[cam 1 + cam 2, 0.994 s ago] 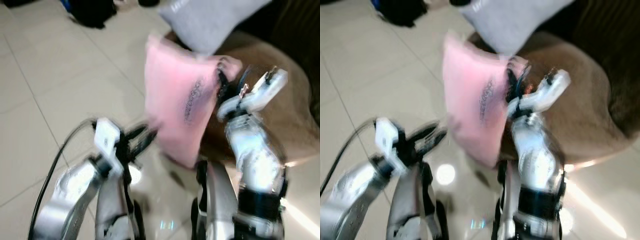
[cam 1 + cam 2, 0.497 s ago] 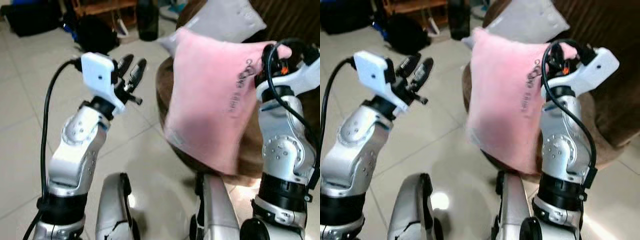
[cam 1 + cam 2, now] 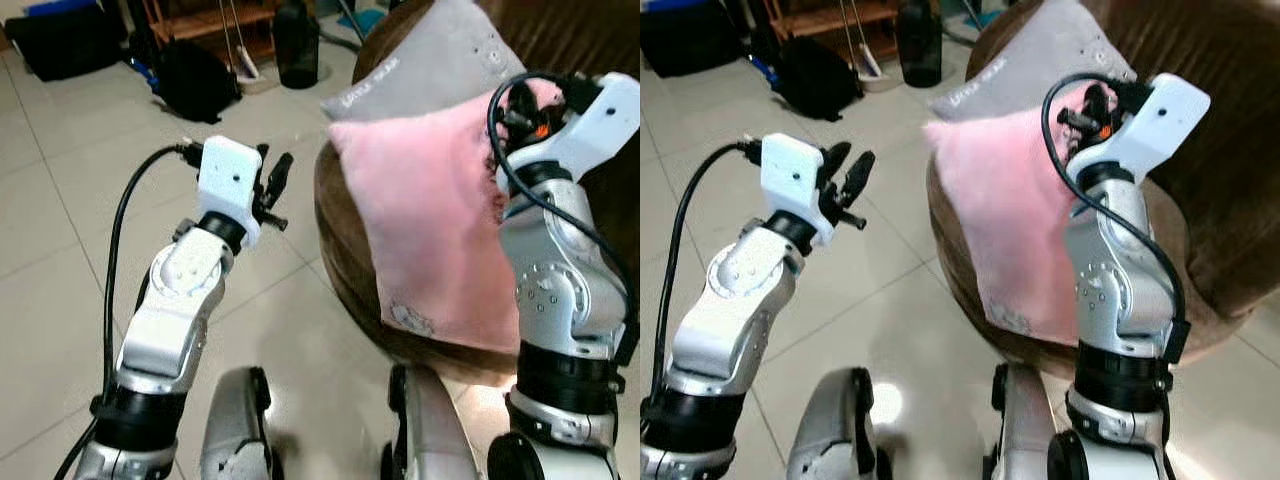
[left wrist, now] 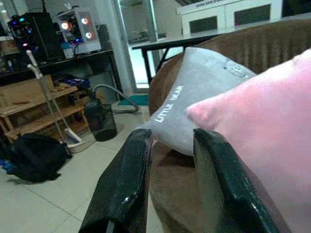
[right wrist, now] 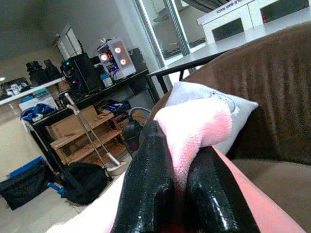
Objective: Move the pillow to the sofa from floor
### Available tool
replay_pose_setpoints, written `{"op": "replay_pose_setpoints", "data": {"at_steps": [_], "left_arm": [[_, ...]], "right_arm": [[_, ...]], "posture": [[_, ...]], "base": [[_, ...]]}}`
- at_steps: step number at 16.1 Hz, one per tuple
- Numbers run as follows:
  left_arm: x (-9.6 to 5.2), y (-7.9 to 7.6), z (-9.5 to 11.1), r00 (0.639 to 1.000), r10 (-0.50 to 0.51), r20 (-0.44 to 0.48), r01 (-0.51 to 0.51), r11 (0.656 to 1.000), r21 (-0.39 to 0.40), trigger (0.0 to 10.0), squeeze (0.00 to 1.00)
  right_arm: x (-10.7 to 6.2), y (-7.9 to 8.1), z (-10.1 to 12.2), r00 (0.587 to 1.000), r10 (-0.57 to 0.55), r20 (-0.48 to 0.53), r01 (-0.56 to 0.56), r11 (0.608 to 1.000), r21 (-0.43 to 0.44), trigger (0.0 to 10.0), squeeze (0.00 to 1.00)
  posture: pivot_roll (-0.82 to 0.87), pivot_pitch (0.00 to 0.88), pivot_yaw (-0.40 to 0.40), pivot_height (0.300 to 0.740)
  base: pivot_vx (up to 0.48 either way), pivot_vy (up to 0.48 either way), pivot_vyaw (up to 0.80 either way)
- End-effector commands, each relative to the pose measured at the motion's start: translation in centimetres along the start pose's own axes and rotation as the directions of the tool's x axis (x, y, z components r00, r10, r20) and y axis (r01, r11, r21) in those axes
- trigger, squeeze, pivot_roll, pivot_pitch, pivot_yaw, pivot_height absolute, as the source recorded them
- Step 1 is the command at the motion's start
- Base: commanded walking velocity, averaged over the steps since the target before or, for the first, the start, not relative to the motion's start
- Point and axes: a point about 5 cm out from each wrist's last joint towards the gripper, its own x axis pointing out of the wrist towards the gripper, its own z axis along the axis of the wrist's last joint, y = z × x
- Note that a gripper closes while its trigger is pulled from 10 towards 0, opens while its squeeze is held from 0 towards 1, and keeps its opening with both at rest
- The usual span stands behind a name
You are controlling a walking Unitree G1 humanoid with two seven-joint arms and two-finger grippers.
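Right gripper (image 5: 177, 187) pinches pink pillow's (image 3: 430, 220) corner above sofa (image 3: 1200, 230)

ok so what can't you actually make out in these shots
- Pink pillow: its right edge is covered by the right arm in the left eye view.
- Right hand: inner sides of the fingertips are hidden by pillow fabric in the right wrist view.
- Grey pillow: its lower part sits behind the pink pillow.
- Sofa: the seat is mostly covered, and the frame edge cuts it off.
- Print on the pink pillow's lower corner: too small to read.
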Motion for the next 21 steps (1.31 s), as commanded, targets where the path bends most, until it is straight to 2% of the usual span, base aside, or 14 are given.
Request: {"op": "replay_pose_setpoints", "data": {"at_steps": [1, 3, 6, 10, 13, 14, 15, 16, 18, 21], "left_arm": [[0.2, -0.1, -0.2, 1.0, 0.012, -0.007, -0.012, 1.0, -0.004, 10.0, 0.0], [0.3, -0.2, -0.1, 1.0, 0.013, -0.004, -0.013, 1.0, -0.009, 10.0, 0.0], [0.3, -0.3, -0.4, 1.0, 0.006, -0.009, -0.005, 0.998, 0.062, 10.0, 0.0], [0.3, -0.4, -0.3, 1.0, 0.016, 0.002, -0.016, 0.998, 0.053, 10.0, 0.0], [0.3, -0.4, -0.1, 0.999, 0.026, 0.019, -0.026, 0.999, 0.04, 10.0, 0.0], [0.3, -0.4, -0.1, 1.0, 0.024, 0.016, -0.025, 0.999, 0.033, 10.0, 0.0], [0.3, -0.5, -0.4, 1.0, 0.015, 0.001, -0.015, 1.0, 0.026, 10.0, 0.0], [0.2, -0.4, -0.5, 1.0, 0.014, -0.003, -0.014, 1.0, 0.016, 10.0, 0.0], [0.1, -0.3, -0.7, 1.0, 0.019, -0.007, -0.019, 1.0, 0.015, 10.0, 0.0], [0.1, -0.2, -0.7, 1.0, 0.023, -0.01, -0.023, 1.0, 0.014, 10.0, 0.0]], "right_arm": [[0.0, 0.5, 1.3, 0.998, 0.018, 0.06, -0.017, 1.0, -0.021, 10.0, 0.0], [-0.1, 0.4, 1.0, 0.999, 0.005, 0.049, -0.004, 1.0, -0.025, 10.0, 0.0], [-0.4, -0.2, 0.2, 0.999, -0.025, 0.02, 0.026, 0.999, -0.042, 10.0, 0.0], [-0.5, -0.4, -0.1, 0.999, -0.031, 0.007, 0.031, 0.998, -0.046, 10.0, 0.0], [-0.5, -0.2, -0.3, 1.0, -0.025, 0.0, 0.025, 0.999, -0.037, 10.0, 0.0], [-0.5, -0.1, -0.8, 1.0, -0.02, -0.022, 0.019, 0.999, -0.036, 10.0, 0.0], [-0.7, 0.3, -2.4, 0.995, 0.03, -0.099, -0.037, 0.996, -0.075, 10.0, 0.0], [-0.9, 0.5, -3.2, 0.989, 0.057, -0.137, -0.068, 0.995, -0.077, 10.0, 0.0], [-1.4, 0.6, -4.7, 0.976, 0.073, -0.205, -0.097, 0.989, -0.11, 10.0, 0.0], [-1.7, 0.9, -6.1, 0.959, 0.094, -0.269, -0.129, 0.985, -0.115, 10.0, 0.0]], "posture": [[-0.03, 0.0, 0.025, 0.645], [-0.03, 0.0, 0.028, 0.665], [-0.04, 0.0, 0.028, 0.7], [-0.04, 0.0, 0.026, 0.74], [-0.04, 0.0, 0.023, 0.74], [-0.04, 0.0, 0.022, 0.74], [-0.04, 0.0, 0.019, 0.74], [-0.04, 0.0, 0.019, 0.74], [-0.03, 0.0, 0.013, 0.74], [-0.03, 0.0, 0.009, 0.74]], "base": [[0.0, 0.0, 0.0], [0.0, 0.0, 0.0], [0.0, 0.0, 0.0], [0.0, 0.0, 0.0], [0.0, 0.0, 0.0], [0.0, 0.0, 0.0], [0.0, 0.0, 0.0], [0.0, 0.0, 0.0], [0.323, 0.0, 0.0], [0.388, 0.0, -0.35]]}}
